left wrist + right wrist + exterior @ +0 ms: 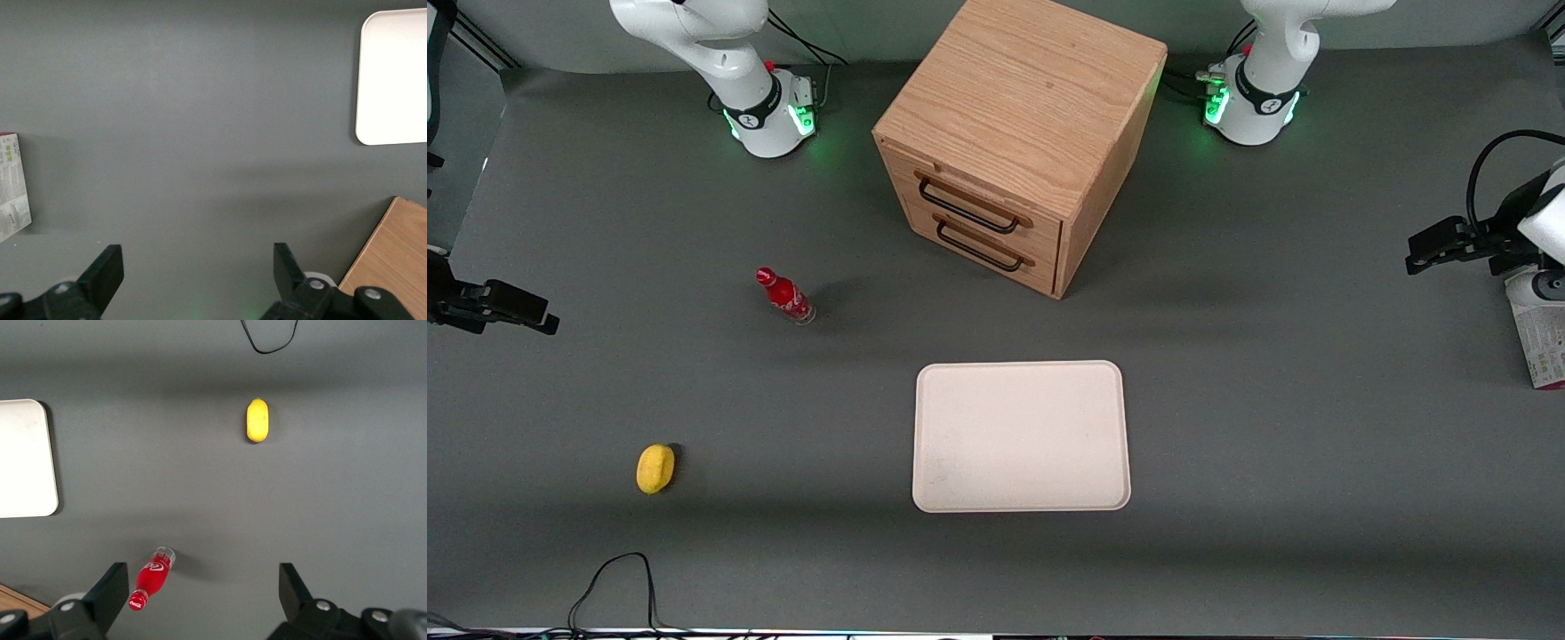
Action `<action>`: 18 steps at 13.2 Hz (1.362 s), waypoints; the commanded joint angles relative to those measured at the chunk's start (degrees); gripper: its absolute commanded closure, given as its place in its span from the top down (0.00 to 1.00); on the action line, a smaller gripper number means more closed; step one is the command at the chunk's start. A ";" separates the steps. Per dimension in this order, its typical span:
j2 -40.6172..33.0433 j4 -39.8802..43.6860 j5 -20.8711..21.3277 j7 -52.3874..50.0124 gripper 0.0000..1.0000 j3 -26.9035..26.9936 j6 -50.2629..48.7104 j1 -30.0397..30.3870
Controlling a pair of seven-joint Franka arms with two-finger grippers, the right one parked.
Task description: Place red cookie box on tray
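My pincer point(193, 283) hangs open above bare counter point(200, 133) because the red cookie box point(13, 187) lies nearby, well apart from the tray point(393, 77).

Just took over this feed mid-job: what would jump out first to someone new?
The big oak-coloured wooden drawer cabinet stands between the arm bases, and the bare cream-white rectangular tray lies nearer the front camera. The red cookie box, white printed face showing, lies at the working arm's end of the table, with the open left gripper above the mat beside it.
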 commanded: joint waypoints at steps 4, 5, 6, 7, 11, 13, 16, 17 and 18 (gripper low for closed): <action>-0.43 -3.39 0.19 14.41 1.00 0.28 0.53 15.26; 0.26 -3.48 0.72 14.68 1.00 0.28 0.88 17.90; 0.79 -3.48 1.94 17.03 1.00 0.28 1.75 20.45; 1.67 -3.48 2.74 21.40 1.00 0.28 3.24 23.00; 5.53 -3.13 2.66 32.41 1.00 0.20 8.87 34.86; 6.42 -2.78 2.74 35.06 1.00 0.28 10.98 37.95; 8.70 -1.64 3.18 42.25 1.00 0.28 12.66 42.35; 9.75 -0.68 3.18 44.98 1.00 0.20 13.10 43.06; 10.81 -0.06 3.18 47.09 1.00 0.20 13.28 43.59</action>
